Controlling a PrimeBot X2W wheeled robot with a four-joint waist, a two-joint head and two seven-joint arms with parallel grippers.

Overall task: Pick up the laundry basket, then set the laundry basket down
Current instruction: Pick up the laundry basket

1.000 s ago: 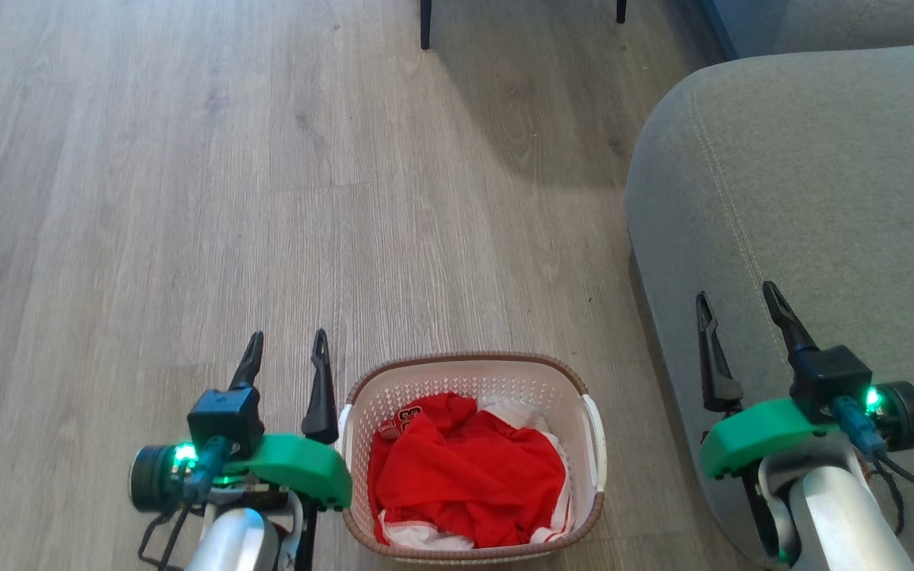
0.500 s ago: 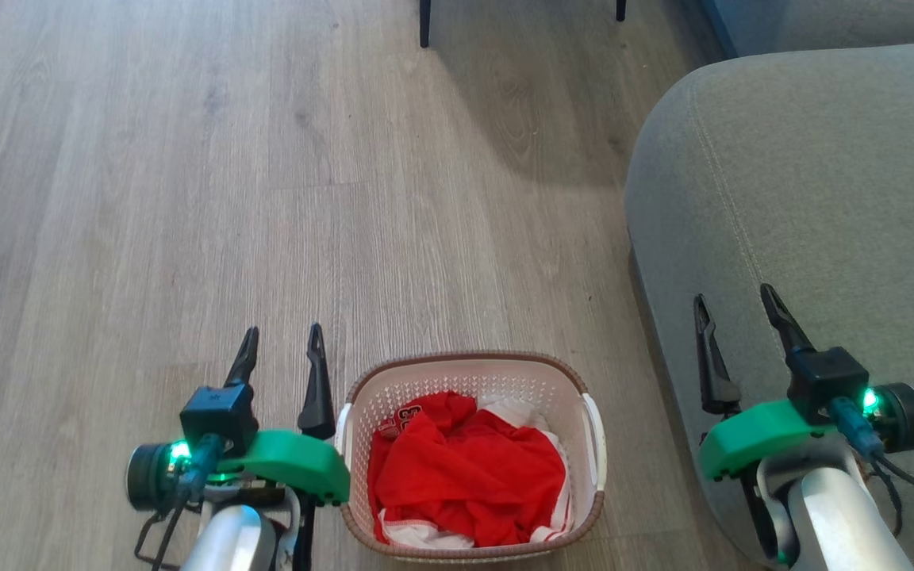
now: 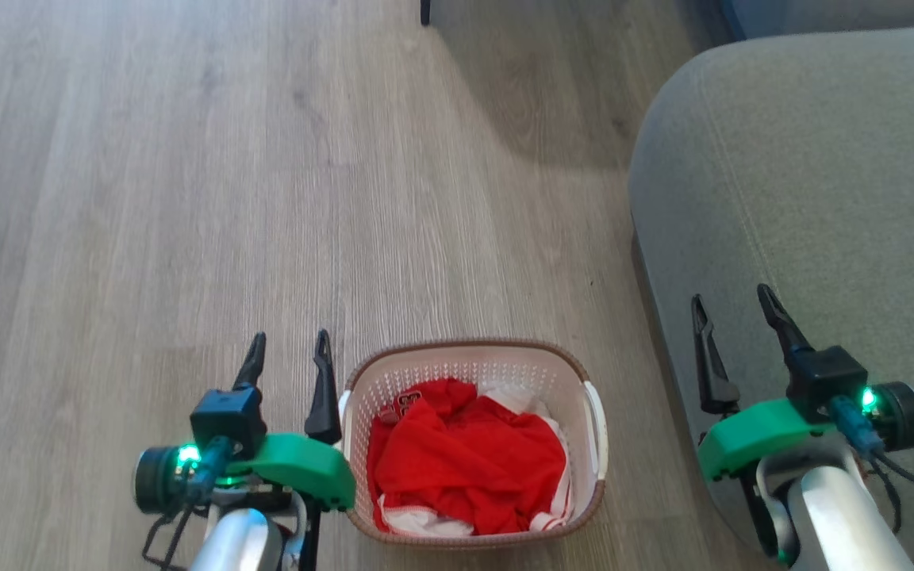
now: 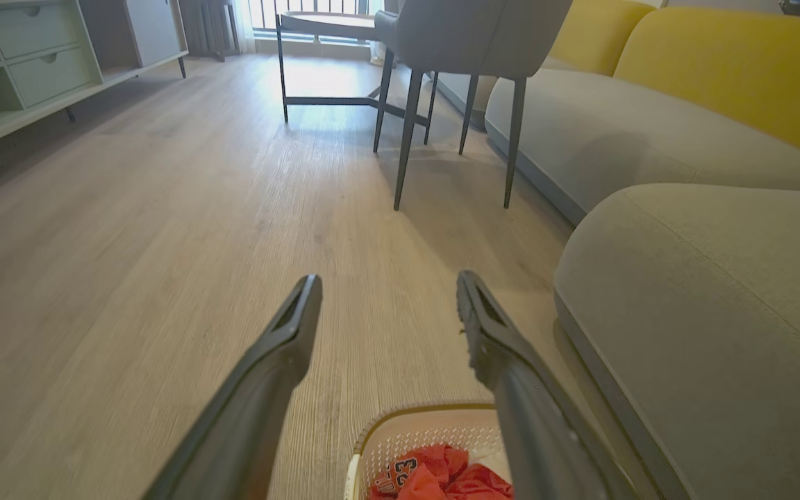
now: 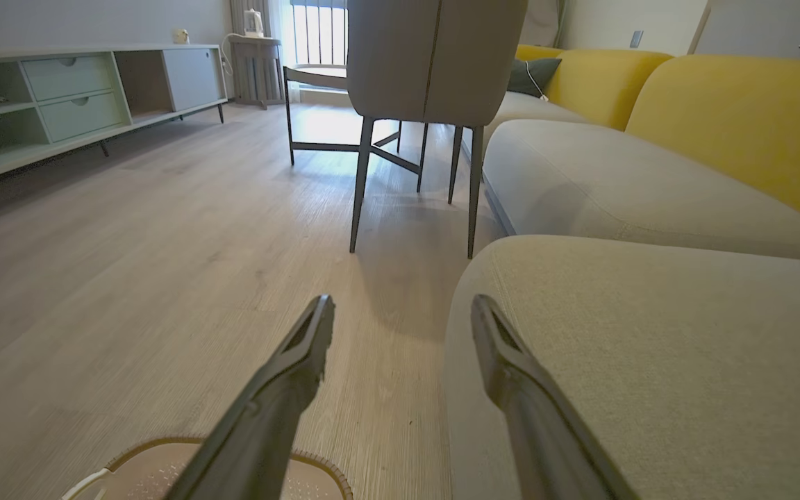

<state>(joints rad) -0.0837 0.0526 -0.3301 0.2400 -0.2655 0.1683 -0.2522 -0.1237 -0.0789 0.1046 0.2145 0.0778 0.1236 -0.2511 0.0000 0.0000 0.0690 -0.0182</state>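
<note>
The white perforated plastic laundry basket (image 3: pixel 465 371) is placed on wooden floor (image 3: pixel 187 198); left pincer (image 3: pixel 290 336) and right pincer (image 3: pixel 731 295) are held wide.

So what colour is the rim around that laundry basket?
Brown, with a woven look, around the white perforated laundry basket. The head view shows it best.

1. Wood-plank floor (image 3: pixel 187 198), pale grey-brown.
2. Grey sofa seat (image 3: pixel 806 174) at right: rounded corner, stitched seam. Yellow back cushions (image 5: pixel 740 118) behind it.
3. Grey chair (image 5: pixel 435 62) on thin dark legs, near the sofa.
4. Pale green low cabinet (image 5: pixel 67 90), two drawers, far left.
</note>
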